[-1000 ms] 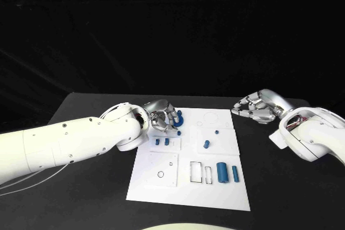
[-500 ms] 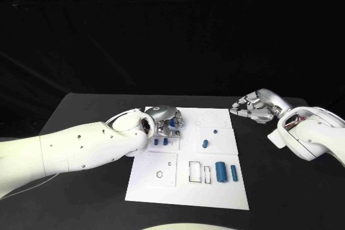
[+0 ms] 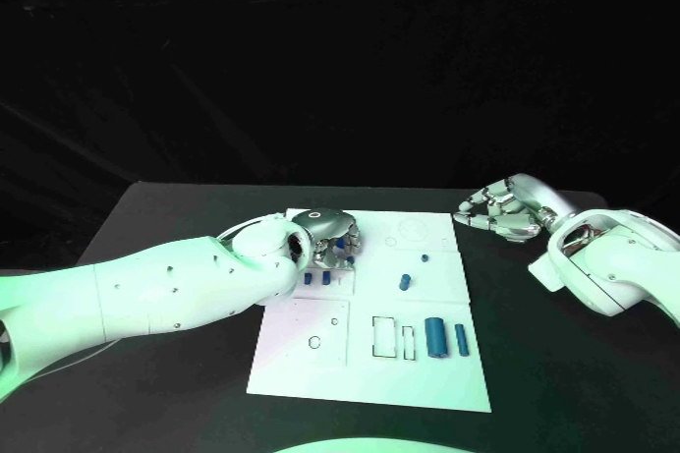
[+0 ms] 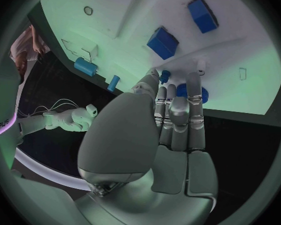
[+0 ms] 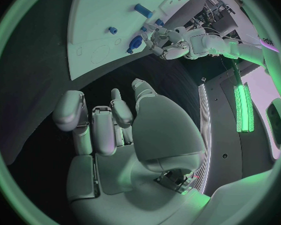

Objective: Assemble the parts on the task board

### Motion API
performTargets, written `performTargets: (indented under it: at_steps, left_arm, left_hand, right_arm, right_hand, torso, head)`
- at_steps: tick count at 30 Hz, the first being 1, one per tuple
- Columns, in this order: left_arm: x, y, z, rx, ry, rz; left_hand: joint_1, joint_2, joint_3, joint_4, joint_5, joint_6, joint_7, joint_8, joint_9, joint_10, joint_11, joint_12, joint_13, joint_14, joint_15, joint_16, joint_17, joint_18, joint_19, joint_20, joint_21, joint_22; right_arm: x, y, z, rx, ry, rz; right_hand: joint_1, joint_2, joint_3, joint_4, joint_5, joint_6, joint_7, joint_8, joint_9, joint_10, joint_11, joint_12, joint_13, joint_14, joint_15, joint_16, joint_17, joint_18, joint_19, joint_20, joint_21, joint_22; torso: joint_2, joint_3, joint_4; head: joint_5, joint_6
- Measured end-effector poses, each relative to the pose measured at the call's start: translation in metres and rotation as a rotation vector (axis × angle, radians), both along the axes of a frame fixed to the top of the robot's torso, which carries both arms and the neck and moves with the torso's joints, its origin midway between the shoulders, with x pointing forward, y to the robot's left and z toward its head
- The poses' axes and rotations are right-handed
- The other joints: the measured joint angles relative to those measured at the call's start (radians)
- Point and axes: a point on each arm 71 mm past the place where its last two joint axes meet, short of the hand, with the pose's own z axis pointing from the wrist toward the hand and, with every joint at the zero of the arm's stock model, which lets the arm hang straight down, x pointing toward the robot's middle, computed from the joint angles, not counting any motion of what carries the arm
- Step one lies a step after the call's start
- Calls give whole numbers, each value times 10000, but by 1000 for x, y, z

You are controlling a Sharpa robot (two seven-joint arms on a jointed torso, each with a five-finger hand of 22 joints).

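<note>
While the left hand (image 3: 333, 239) sits low over the far left corner of the task board (image 3: 425, 374), its fingers (image 4: 178, 110) are curled partway in toward the thumb, their tips down against the white surface beside a small blue peg (image 4: 165, 76) and a blue ring-shaped part (image 4: 192, 92). From where I stand I cannot tell whether those fingers actually have hold of either piece or only touch the board next to them. Two blue blocks (image 3: 319, 277) stand just nearer than the hand, along the board's left side. A short blue piece (image 3: 406, 282) lies near the board's middle, with a tiny one (image 3: 426, 259) beyond it. Toward the near right of the board, a fat blue cylinder (image 3: 438, 337) and a thinner blue bar (image 3: 461, 339) lie side by side, next to two outlined rectangular slots (image 3: 385, 337).

Off the board's far right corner, the right hand (image 3: 499, 217) hovers over the black table (image 3: 567, 374), its fingers (image 5: 100, 130) curled partway in with nothing between them.
</note>
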Motion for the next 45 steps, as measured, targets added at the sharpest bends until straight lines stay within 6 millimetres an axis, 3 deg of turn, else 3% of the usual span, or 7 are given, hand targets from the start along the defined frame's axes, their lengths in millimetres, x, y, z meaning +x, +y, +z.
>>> performTargets:
  at_steps: [8,21,37,45]
  left_arm:
    - [2,-1,-2,310,184,135]
    - [4,-2,-4,541,394,256]
    - [4,-5,-4,540,447,228]
    - [4,-6,-3,516,477,243]
  left_hand:
    - [174,174,331,-80,0,127,54,-242,-222,256,4,-230,-265,0,0,64,-148,-2,0,-1,75,84]
    - [239,135,879,-80,0,427,142,-660,-540,749,-7,-703,-694,-1,0,286,-165,-3,0,-1,272,235]
    - [140,37,1020,-55,0,499,141,-954,-724,841,47,-1035,-902,35,35,389,-170,-4,-36,35,398,315]
    - [77,-26,1089,-41,0,442,198,-1124,-811,858,31,-1224,-1023,-22,92,389,-508,-5,-108,34,397,322]
  right_arm:
    - [0,0,0,4,-2,6]
    - [0,1,0,10,-3,22]
    - [0,1,0,11,-2,30]
    - [0,1,0,12,-2,33]
  right_hand:
    - [0,0,0,0,0,0,0,0,0,0,0,0,0,0,0,0,0,-1,0,0,0,0]
    - [0,0,0,0,-1,0,0,0,8,0,0,0,1,0,0,0,1,0,0,0,0,0]
    - [0,0,1,-1,-1,0,0,0,7,0,0,0,1,0,0,0,9,0,0,0,0,0]
    - [0,0,1,-1,-1,0,0,0,6,0,0,0,2,0,0,0,11,0,0,0,0,1]
  torso:
    - [-3,3,0]
    - [-7,4,5]
    - [-7,6,5]
    - [-7,8,5]
  head:
    - [1,-6]
    - [15,-2]
    - [6,-23]
    - [2,-31]
